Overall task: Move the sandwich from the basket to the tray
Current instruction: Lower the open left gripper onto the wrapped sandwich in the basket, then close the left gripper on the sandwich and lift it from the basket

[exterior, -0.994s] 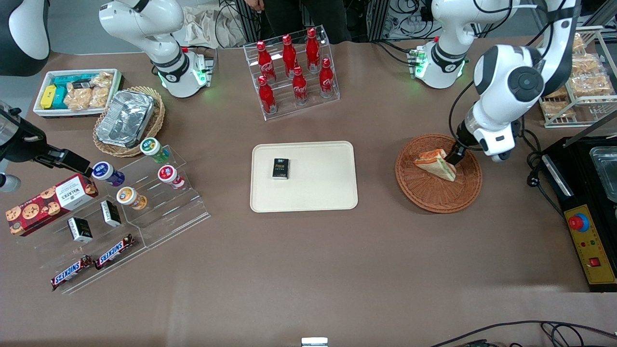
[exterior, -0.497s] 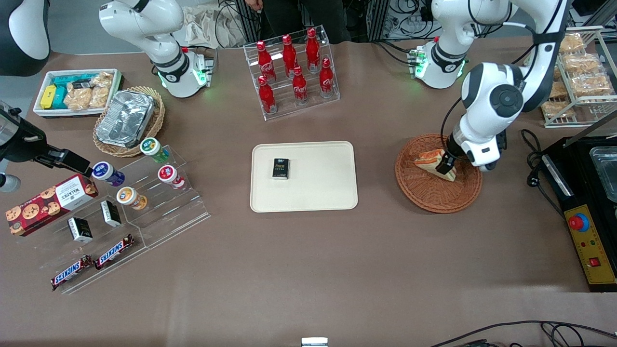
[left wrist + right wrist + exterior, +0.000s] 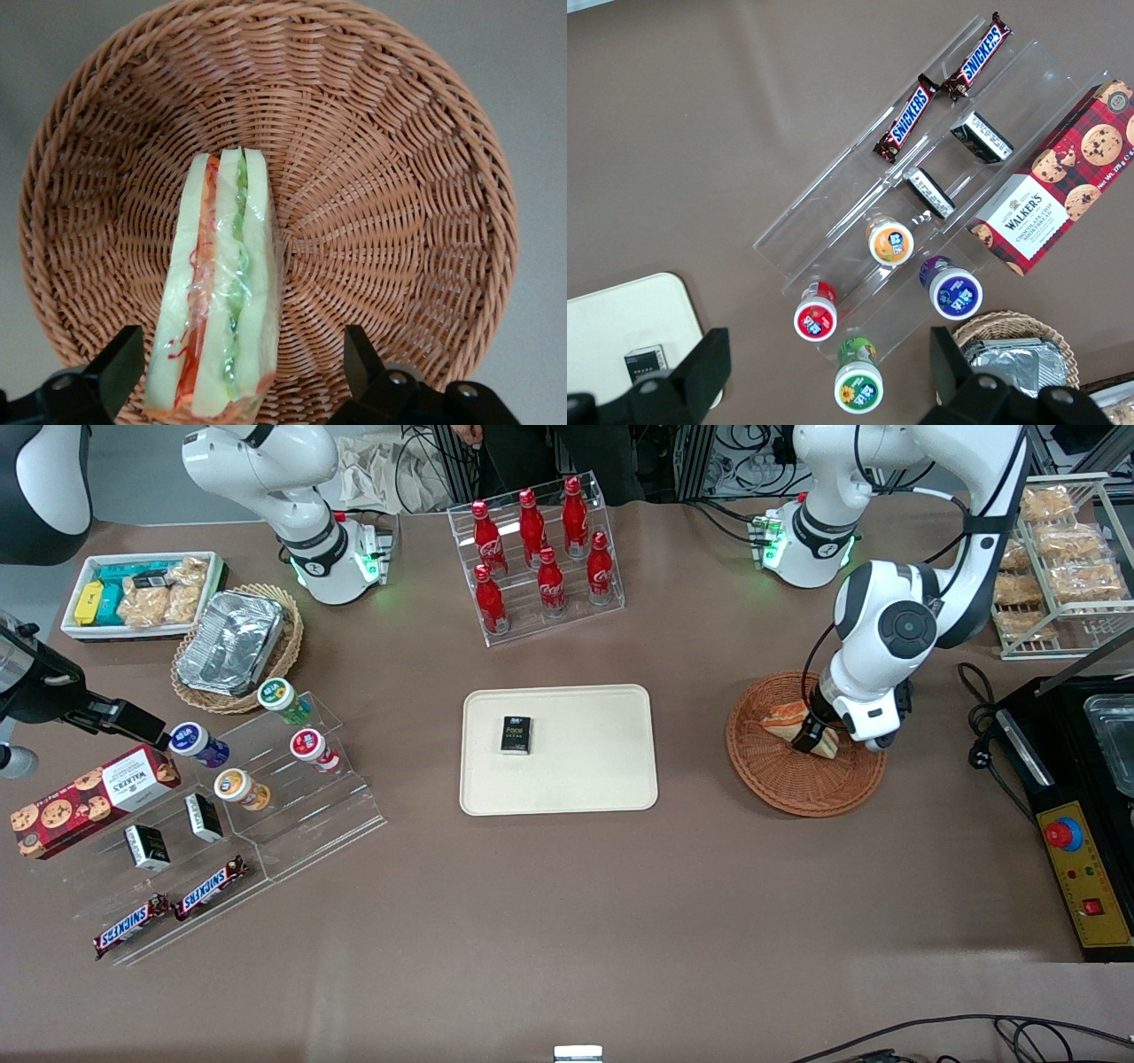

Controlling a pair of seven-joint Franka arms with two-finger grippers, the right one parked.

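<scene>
Since a second ago my left arm has dropped lower over the basket (image 3: 805, 744). Its gripper (image 3: 808, 737) now sits right over the sandwich (image 3: 787, 716), where earlier it hung at the wedge's outer end.

What matters for the grasp is the sandwich's long axis. In the wrist view the sandwich (image 3: 221, 292) stands on edge in the wicker basket (image 3: 399, 195), bread slices upright, with the orange-red and green filling lines running straight away from the camera. The two fingers (image 3: 111, 372) stand spread wide, one on each side of the wedge's thick end, so the closing line crosses the slices squarely. That's the alignment I want. The wedge sits closer to one finger than to the other, so I'd expect it to be nudged sideways a little as they close.

Nothing is held yet, and I see no contact between pads and bread.

The cream tray (image 3: 585, 779) lies at the middle of the front view, well apart from the basket toward the parked arm's end. A small black box (image 3: 516, 735) rests on its upper-left part, leaving plenty of bare surface for the drop.
</scene>
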